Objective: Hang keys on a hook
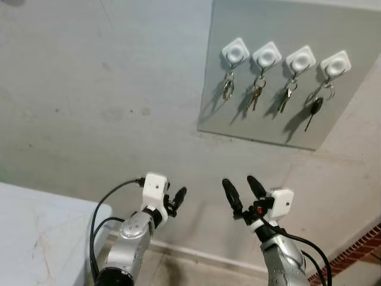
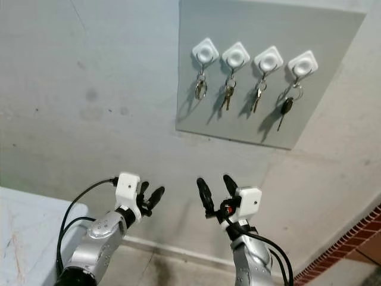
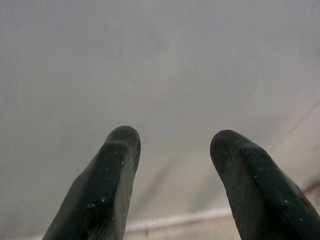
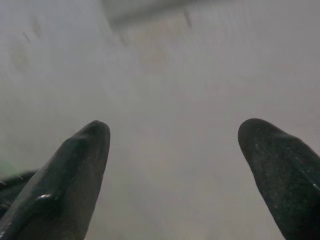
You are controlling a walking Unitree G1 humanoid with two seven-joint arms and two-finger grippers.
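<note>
A grey board (image 1: 351, 65) on the wall carries a row of white hooks (image 1: 236, 52), each with keys hanging from it. Silver keys (image 1: 228, 87) hang at the left, and a black-headed key (image 1: 313, 110) hangs from the rightmost hook (image 1: 335, 64). My left gripper (image 1: 175, 198) is raised below the board, open and empty, its fingers (image 3: 107, 180) facing bare wall. My right gripper (image 1: 242, 187) is beside it, open with nothing between its fingers (image 4: 75, 170), well below the keys.
A pale table corner (image 1: 41, 232) lies at the lower left. A baseboard (image 1: 196, 253) runs along the foot of the grey wall. Red brick (image 1: 357, 253) shows at the lower right.
</note>
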